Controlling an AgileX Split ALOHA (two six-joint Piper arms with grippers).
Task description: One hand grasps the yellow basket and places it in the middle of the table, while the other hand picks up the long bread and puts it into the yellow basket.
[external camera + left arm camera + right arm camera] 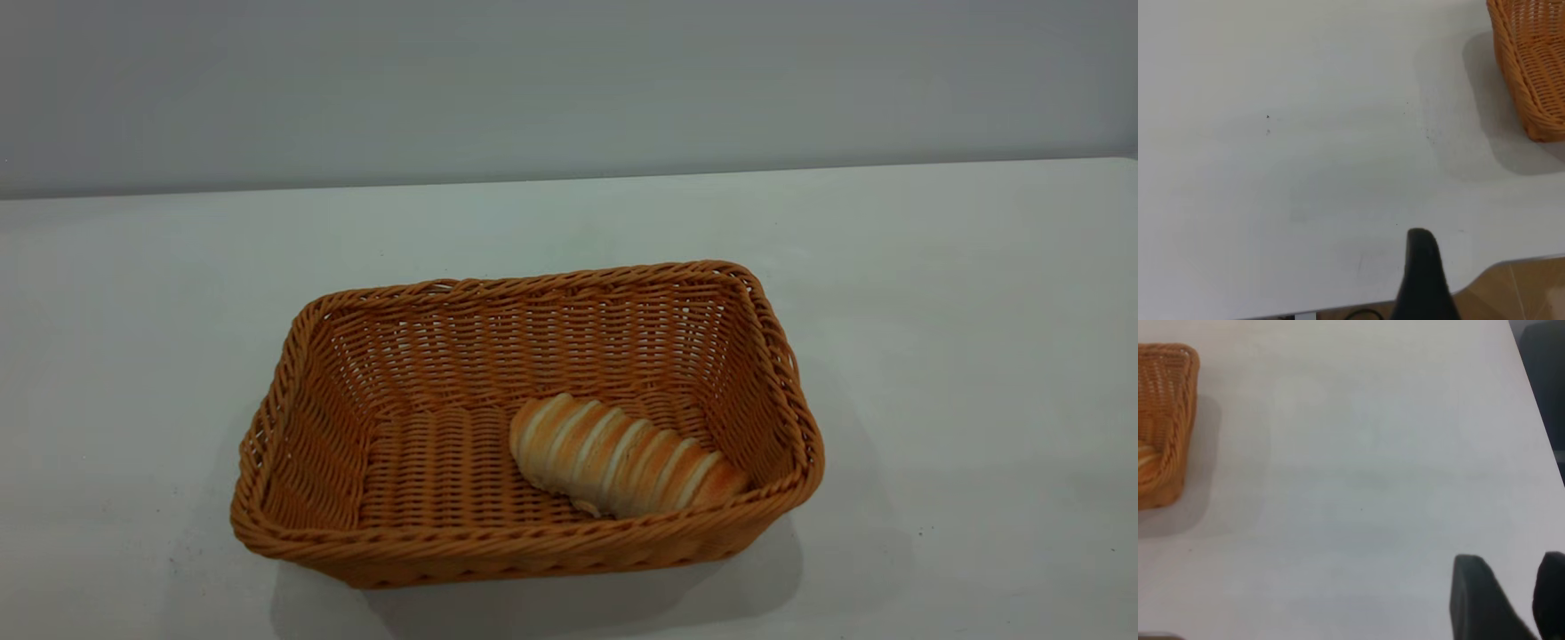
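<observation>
The yellow basket [533, 542] stands near the middle of the white table [960, 293]. The long bread [622, 458] lies slantwise on the basket's floor, toward its right front corner. Neither gripper shows in the exterior view. In the left wrist view my left gripper [1423, 270] hangs above bare tabletop near the table edge, well away from the basket [1531, 60]. In the right wrist view my right gripper [1511, 570] is open and holds nothing. It hovers over the table far from the basket [1165, 420].
The table's edge [1511, 263] and a brown floor [1525, 293] lie beside the left gripper. A dark object [1545, 380] stands past the table edge in the right wrist view. Bare tabletop surrounds the basket on all sides.
</observation>
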